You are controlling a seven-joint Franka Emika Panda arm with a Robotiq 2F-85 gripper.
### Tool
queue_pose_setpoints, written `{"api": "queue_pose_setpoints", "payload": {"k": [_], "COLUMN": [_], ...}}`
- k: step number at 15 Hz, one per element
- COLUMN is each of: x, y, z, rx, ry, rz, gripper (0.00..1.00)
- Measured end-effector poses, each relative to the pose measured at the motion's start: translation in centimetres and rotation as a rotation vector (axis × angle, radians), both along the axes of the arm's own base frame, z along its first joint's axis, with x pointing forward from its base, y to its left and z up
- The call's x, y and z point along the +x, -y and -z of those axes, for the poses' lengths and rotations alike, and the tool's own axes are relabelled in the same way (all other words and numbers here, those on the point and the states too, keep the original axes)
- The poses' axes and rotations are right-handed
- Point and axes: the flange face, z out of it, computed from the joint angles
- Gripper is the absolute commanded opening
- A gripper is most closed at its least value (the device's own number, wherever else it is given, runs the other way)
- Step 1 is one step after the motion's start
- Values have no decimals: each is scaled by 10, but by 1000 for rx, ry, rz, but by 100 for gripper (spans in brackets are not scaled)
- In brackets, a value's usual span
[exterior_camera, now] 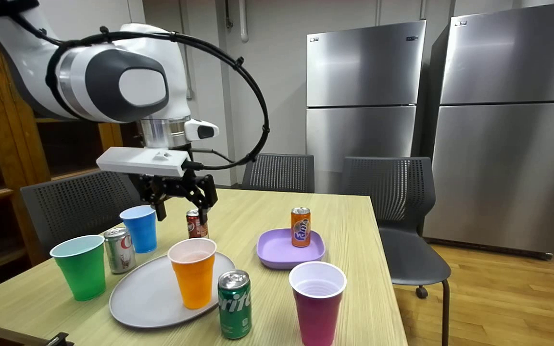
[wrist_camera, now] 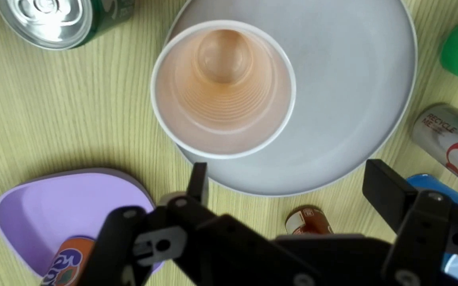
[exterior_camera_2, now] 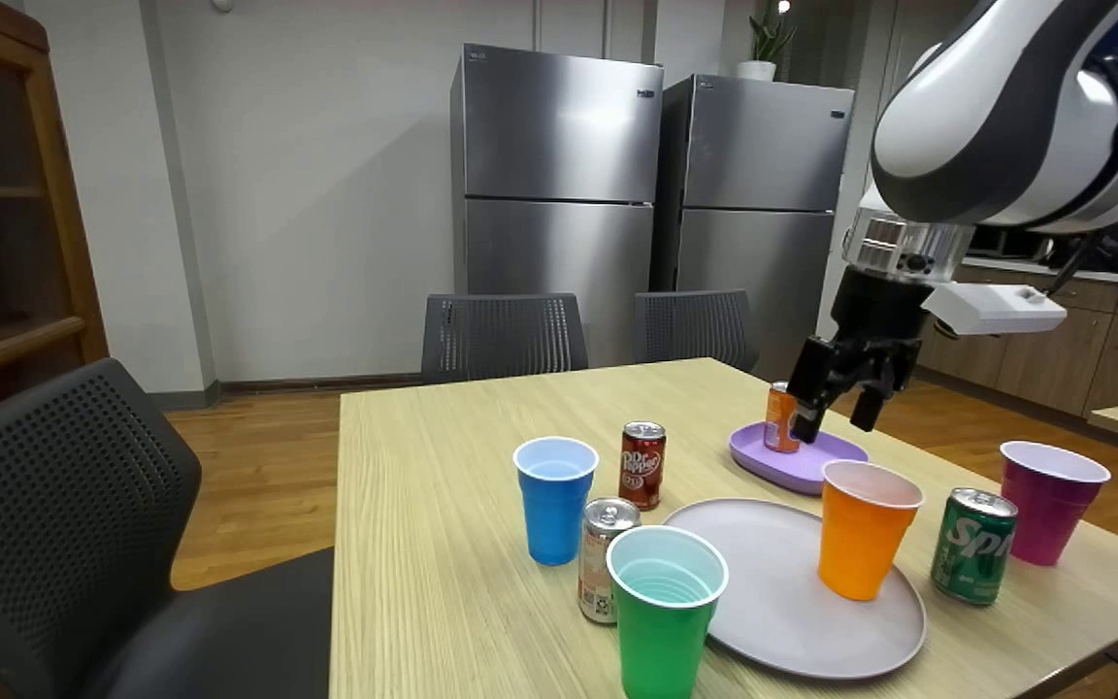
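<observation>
Gripper [exterior_camera: 182, 219] hangs above the table [exterior_camera_2: 443, 485], fingers [wrist_camera: 386, 190] spread wide; I see the orange cup [exterior_camera: 196, 281] upright on the plate [exterior_camera: 147, 298], Sprite [exterior_camera: 235, 307] just beside that, and Fanta [exterior_camera: 301, 228] over in the tray [exterior_camera: 274, 246].

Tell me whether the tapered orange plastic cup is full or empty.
Empty: in the wrist view, the orange cup shows bare ridged walls down to its base.

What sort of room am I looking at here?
Probably a shared break room or kitchen, perhaps in an office: two tall steel refrigerators, matching dark chairs around a light wood-look table, and a row of low cabinets in the background.
</observation>
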Motion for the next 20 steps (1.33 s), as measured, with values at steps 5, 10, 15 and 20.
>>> {"api": "queue_pose_setpoints", "payload": {"k": [5,10,15,20], "x": [0,-8,-19,-29], "y": [16,46,82,111], "z": [-23,-35,-32,-29], "rx": [18,38,20,-26], "ry": [37,21,-22,-44], "rz": [35,101,149,172], "gripper": [100,100,100,100]}}
